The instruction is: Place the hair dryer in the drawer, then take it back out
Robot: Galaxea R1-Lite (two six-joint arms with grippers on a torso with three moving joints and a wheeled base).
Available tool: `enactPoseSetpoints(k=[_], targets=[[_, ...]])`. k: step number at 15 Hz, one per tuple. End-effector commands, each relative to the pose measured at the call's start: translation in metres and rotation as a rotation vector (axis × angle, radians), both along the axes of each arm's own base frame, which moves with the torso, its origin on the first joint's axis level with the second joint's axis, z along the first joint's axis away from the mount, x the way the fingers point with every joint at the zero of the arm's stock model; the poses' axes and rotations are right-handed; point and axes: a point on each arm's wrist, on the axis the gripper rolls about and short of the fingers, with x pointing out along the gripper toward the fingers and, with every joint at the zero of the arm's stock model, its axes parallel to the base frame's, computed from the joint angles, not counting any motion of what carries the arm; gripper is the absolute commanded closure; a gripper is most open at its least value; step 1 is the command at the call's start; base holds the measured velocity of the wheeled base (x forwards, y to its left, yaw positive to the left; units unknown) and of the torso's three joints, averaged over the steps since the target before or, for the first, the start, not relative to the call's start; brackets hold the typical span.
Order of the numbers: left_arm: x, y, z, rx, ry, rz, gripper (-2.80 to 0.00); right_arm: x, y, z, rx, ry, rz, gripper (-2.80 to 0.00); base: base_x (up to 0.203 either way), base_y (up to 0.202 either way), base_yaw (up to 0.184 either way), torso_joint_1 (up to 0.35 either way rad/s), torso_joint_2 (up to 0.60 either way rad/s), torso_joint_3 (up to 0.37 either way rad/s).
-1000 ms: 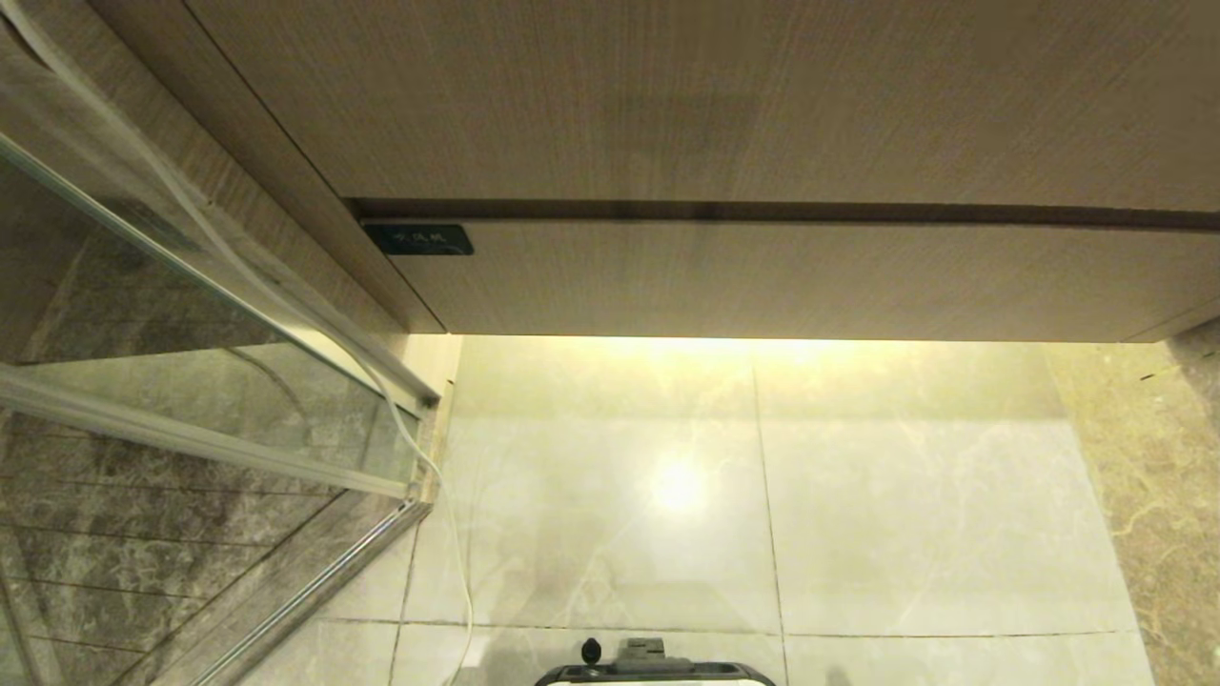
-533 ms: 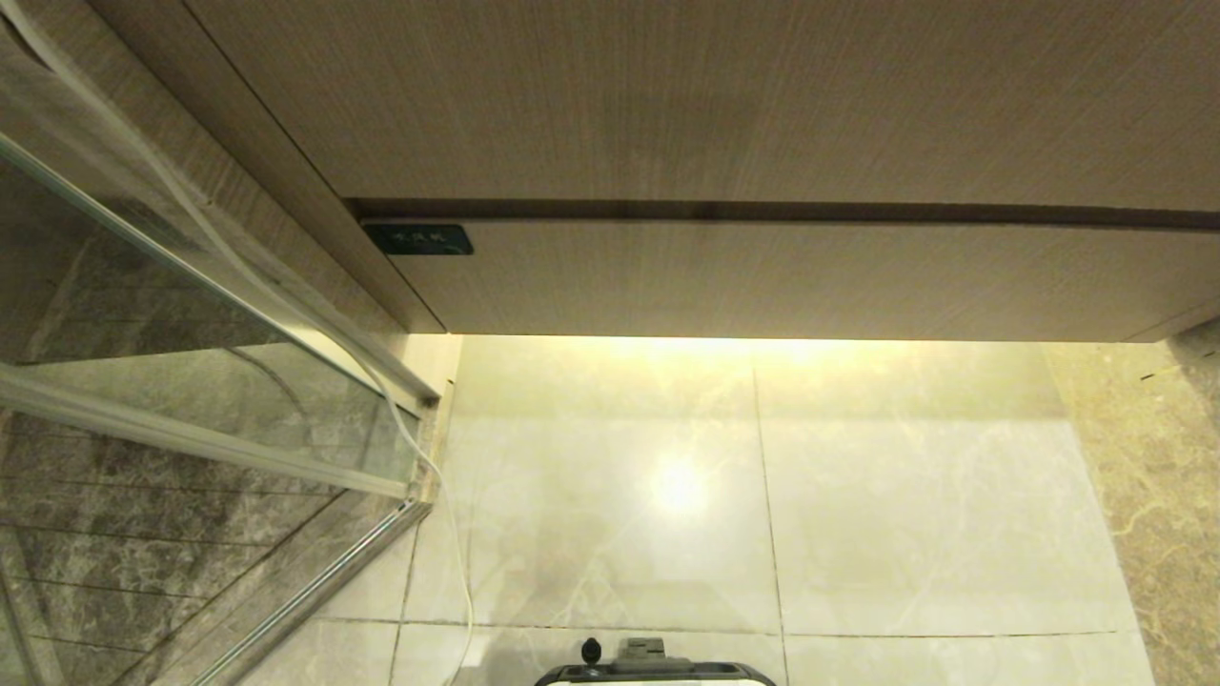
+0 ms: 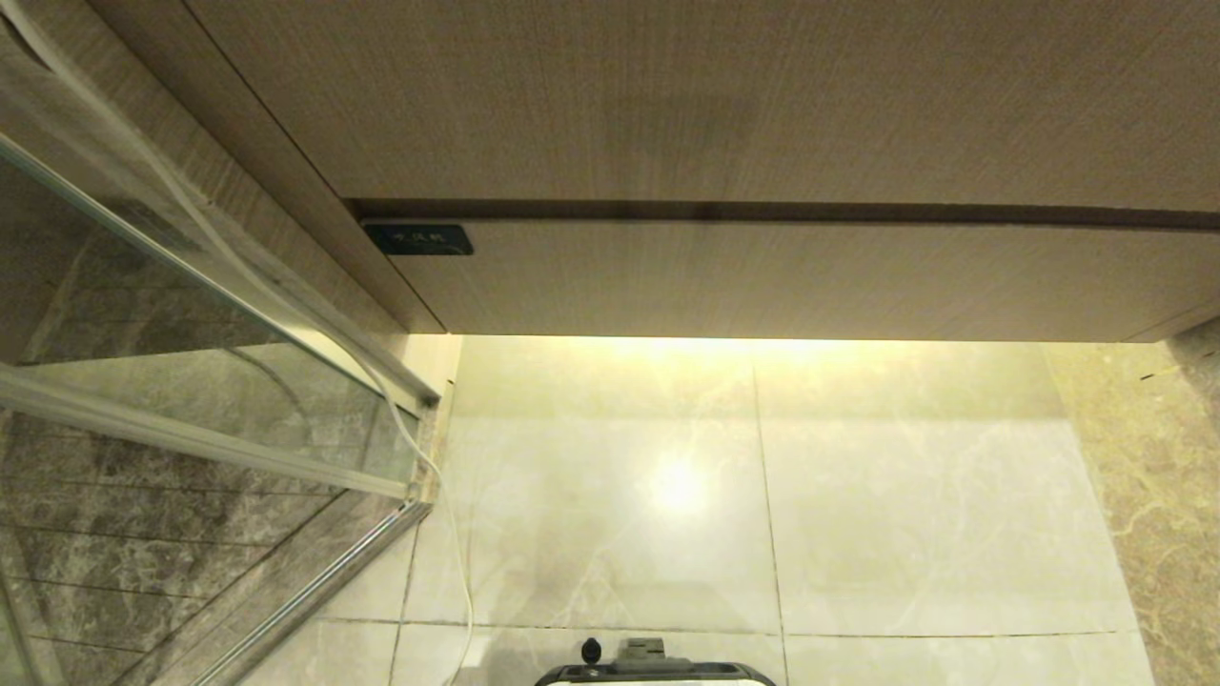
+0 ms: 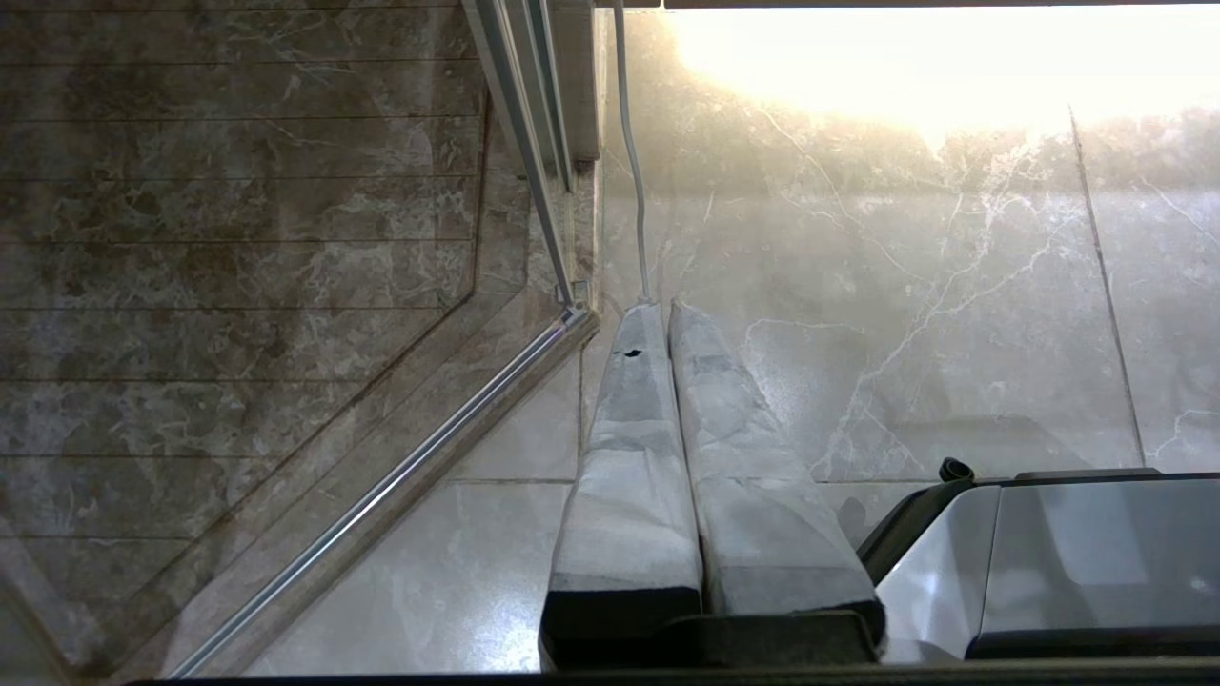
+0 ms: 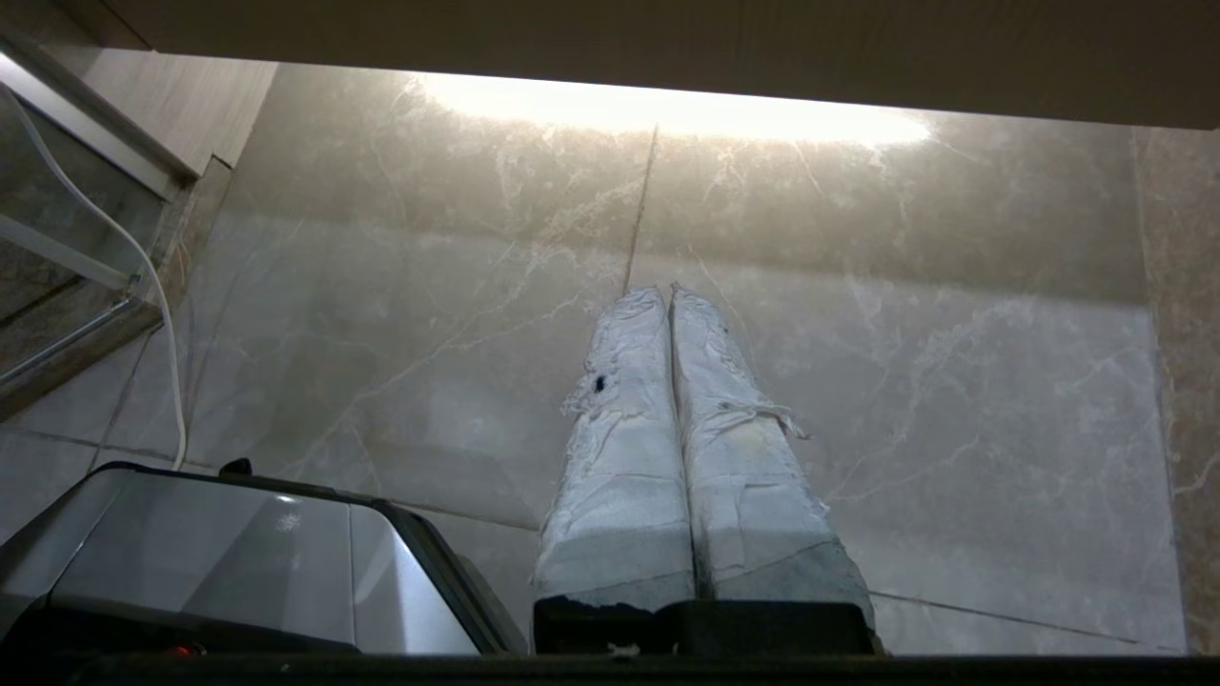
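Note:
The drawer (image 3: 782, 281) is closed, a wide light-brown wood-grain front with a small dark label (image 3: 419, 239) at its left end, below a taller plain panel (image 3: 686, 95). The hair dryer is out of view. Neither arm shows in the head view. My left gripper (image 4: 662, 307) is shut and empty, pointing down at the floor beside the glass door's corner. Over pale floor tiles in front of the cabinet, my right gripper (image 5: 667, 291) hangs with its white-wrapped fingers pressed together, holding nothing.
A glass shower door with a metal frame (image 3: 200, 443) stands at the left, and a thin white cord (image 3: 457, 562) runs down to the floor beside it. My base's front edge (image 3: 658, 672) shows at the bottom. A brown marble wall (image 3: 1163, 495) is on the right.

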Motion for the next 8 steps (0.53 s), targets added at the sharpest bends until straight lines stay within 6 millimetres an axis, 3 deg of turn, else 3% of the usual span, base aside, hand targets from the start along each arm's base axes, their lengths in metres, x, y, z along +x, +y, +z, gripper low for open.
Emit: enactPoseSetpoints(k=[1,8], targets=[[0.0000,0.0000,-0.0001,0.000,0.001,0.000,0.00,0.0005,0.0001,-0.0118,-0.004,0.002,0.002,0.00,0.000,0.000,0.000,0.000,0.00,0.000],[0.0000,0.0000,0.0000,0.000,0.000,0.000,0.00,0.0005,0.0001,-0.0117,-0.013,-0.001,0.002,0.00,0.000,0.000,0.000,0.000,0.00,0.000]])
